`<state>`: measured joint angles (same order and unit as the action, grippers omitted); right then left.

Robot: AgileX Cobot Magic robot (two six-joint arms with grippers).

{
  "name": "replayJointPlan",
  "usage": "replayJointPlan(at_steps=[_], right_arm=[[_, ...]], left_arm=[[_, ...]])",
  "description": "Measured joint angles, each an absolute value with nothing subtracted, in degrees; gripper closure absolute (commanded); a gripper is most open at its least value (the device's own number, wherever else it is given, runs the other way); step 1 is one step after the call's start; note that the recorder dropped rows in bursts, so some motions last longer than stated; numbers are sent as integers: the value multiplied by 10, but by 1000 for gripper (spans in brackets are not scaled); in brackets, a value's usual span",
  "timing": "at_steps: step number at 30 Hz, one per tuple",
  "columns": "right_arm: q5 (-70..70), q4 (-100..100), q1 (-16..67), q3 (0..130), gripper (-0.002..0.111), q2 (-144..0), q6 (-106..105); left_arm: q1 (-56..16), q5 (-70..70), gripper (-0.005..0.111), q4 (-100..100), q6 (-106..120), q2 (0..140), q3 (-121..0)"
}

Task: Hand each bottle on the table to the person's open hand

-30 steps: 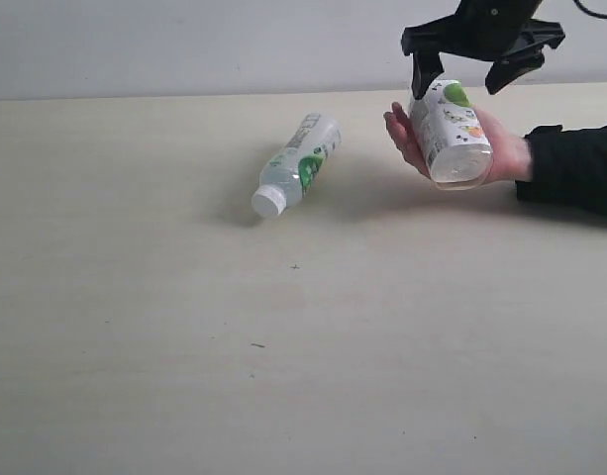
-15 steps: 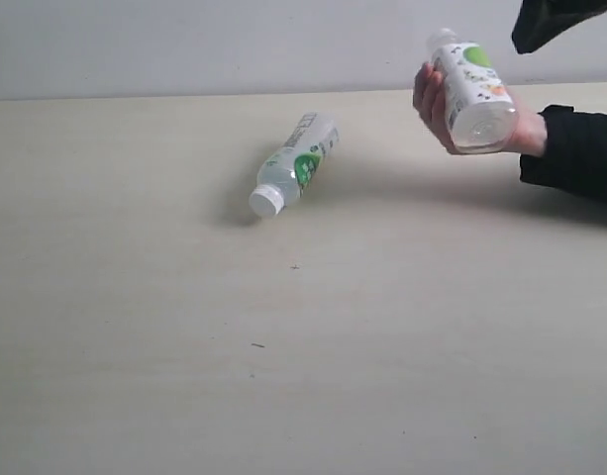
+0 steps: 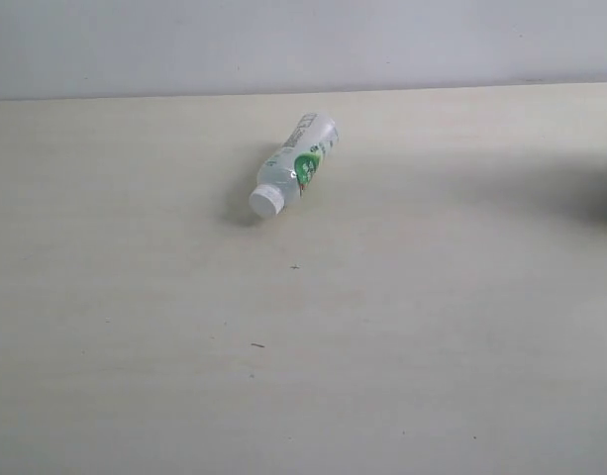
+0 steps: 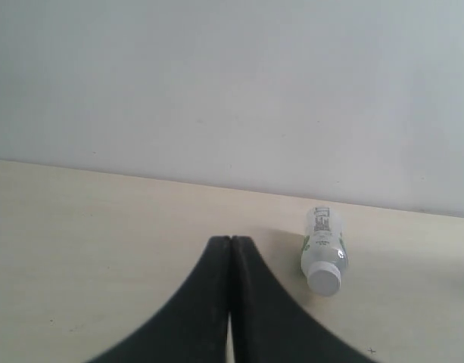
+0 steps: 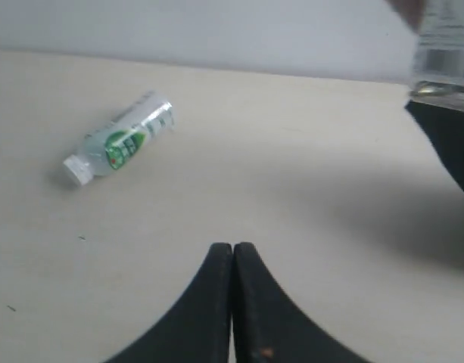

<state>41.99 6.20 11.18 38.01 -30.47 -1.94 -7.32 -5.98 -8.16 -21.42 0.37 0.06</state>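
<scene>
No text, brand or number can be read: the white-and-green label of the bottle lying on the table is marked with dark print that is too small and blurred to be made out.

The bottle above centre of the exterior view is clear, with a white cap and a white label carrying a green patch and dark print. The worktop is pale beige, faintly wood-grained, with a few dark specks. The wall is plain light grey. The left gripper and the right gripper are plain black.
</scene>
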Motion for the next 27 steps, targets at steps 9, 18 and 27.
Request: replayJointPlan(at_steps=[9,18,27], right_arm=[[439,117,112,282,108,-109,-19],[449,119,112,273,108,-58,-19],[449,119,112,273,108,-58,-19]], left_arm=[[-73,-60,106,-82,-214,4,1],[-73,-60,106,-82,-214,4,1],[-73,-60,106,-82,-214,4,1]])
